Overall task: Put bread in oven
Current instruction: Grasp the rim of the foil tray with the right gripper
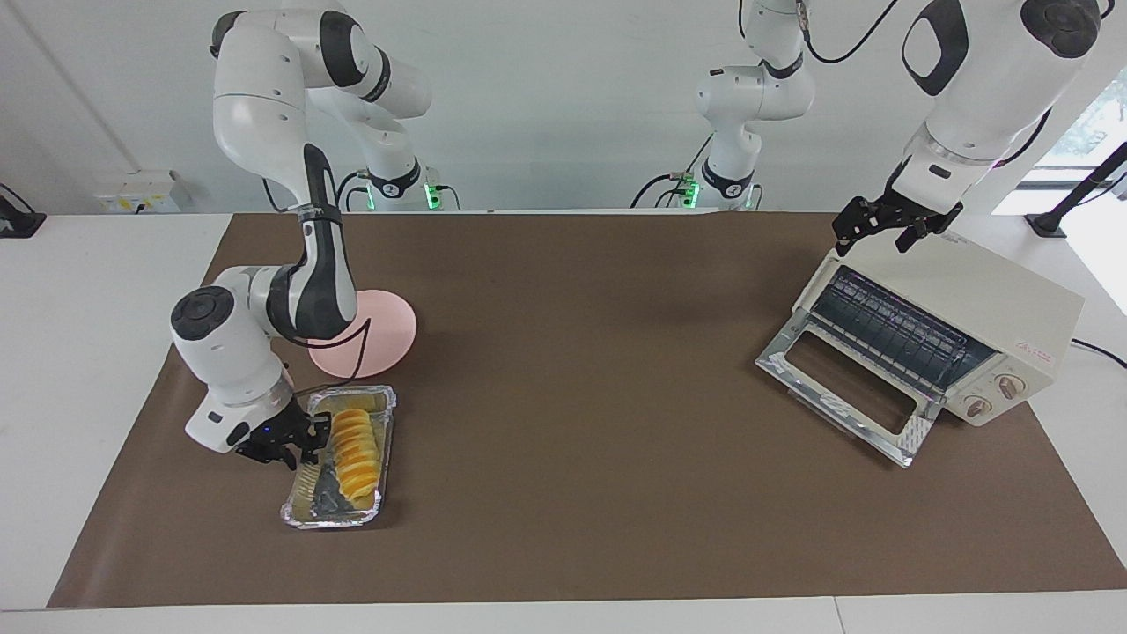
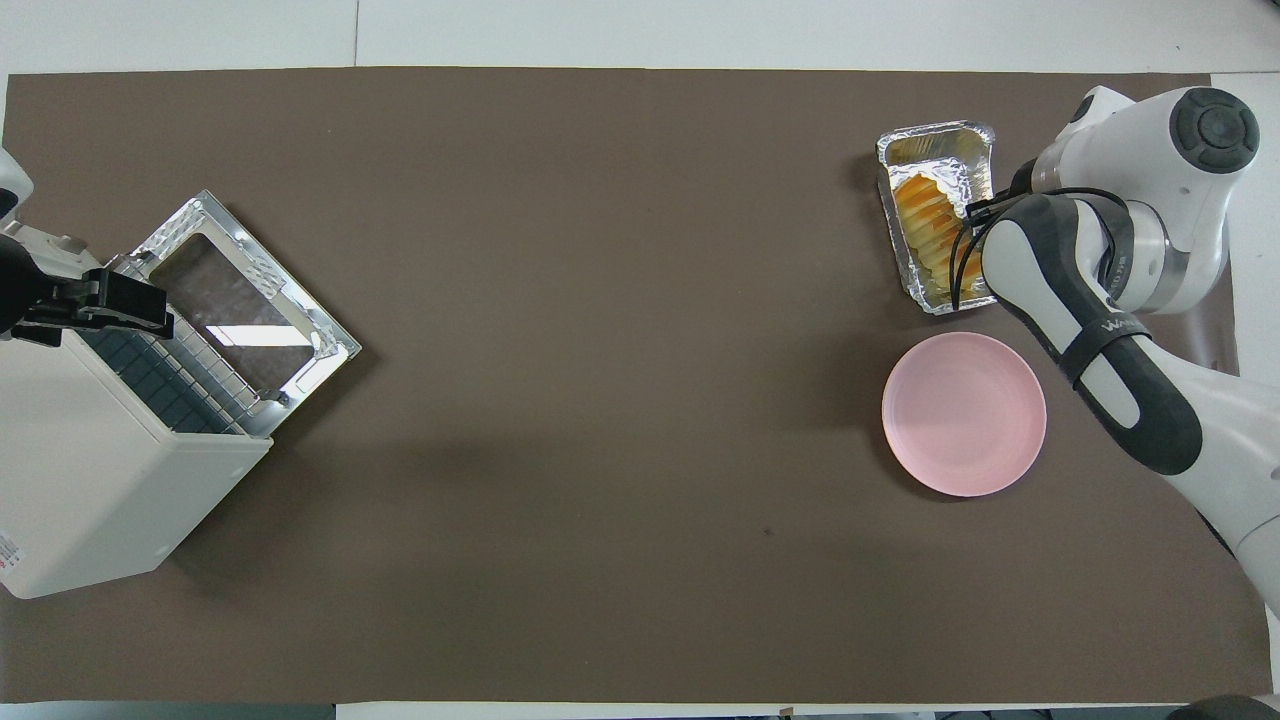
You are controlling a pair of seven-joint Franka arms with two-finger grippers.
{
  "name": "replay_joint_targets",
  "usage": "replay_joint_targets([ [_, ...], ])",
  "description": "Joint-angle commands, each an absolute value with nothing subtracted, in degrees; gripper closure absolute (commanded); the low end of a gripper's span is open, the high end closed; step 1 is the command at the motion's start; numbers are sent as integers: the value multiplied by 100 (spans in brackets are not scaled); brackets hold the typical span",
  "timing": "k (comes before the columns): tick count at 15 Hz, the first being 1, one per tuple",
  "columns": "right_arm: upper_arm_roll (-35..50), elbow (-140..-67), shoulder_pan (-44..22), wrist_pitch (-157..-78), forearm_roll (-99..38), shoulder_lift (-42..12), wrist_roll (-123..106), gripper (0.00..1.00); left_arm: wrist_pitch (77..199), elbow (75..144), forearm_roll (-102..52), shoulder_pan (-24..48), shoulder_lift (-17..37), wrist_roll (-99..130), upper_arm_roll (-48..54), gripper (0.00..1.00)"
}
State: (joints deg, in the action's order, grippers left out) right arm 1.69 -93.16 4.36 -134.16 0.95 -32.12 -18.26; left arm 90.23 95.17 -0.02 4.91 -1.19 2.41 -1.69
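The yellow-orange ridged bread (image 1: 357,453) lies in a crinkled silver foil tray (image 1: 304,506) toward the right arm's end of the table; it also shows in the overhead view (image 2: 930,225). My right gripper (image 1: 298,440) is low at the tray's rim, right beside the bread; its arm partly hides it from above. The cream-white oven (image 1: 968,291) stands at the left arm's end with its glass door (image 1: 845,387) dropped open and the wire rack showing. My left gripper (image 1: 885,231) is open and empty, over the oven's top edge above the opening, as the overhead view (image 2: 100,305) also shows.
A round pink plate (image 1: 387,330) sits beside the foil tray (image 2: 935,140), nearer to the robots. A brown mat (image 1: 572,396) covers the table between the tray and the oven (image 2: 90,480). The open door juts out in front of the oven.
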Motion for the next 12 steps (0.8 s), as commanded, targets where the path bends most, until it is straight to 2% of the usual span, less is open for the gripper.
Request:
replay_joint_targets([
  [1,185,-9387,466,-13378,35,-3120,-1775,100,9053,9466,0,439,-105,211,-149,0],
  [3,193,-9143,466,-13002,35,-3076,-1775,100,9044,9466,0,439,-105,211,-149,0],
  [6,237,-8422,361,-11852,-9,-3041,-1749,100,9053,9466,9,439,-105,211,-149,0],
  [9,342,-7982,168,-10796,-148,-2778,-1189,100,9035,9457,9,439,-105,211,-149,0],
  [12,378,-7595,-551,-10039,-299,-2514,-232,100,9053,9457,9,448,-105,220,-158,0],
])
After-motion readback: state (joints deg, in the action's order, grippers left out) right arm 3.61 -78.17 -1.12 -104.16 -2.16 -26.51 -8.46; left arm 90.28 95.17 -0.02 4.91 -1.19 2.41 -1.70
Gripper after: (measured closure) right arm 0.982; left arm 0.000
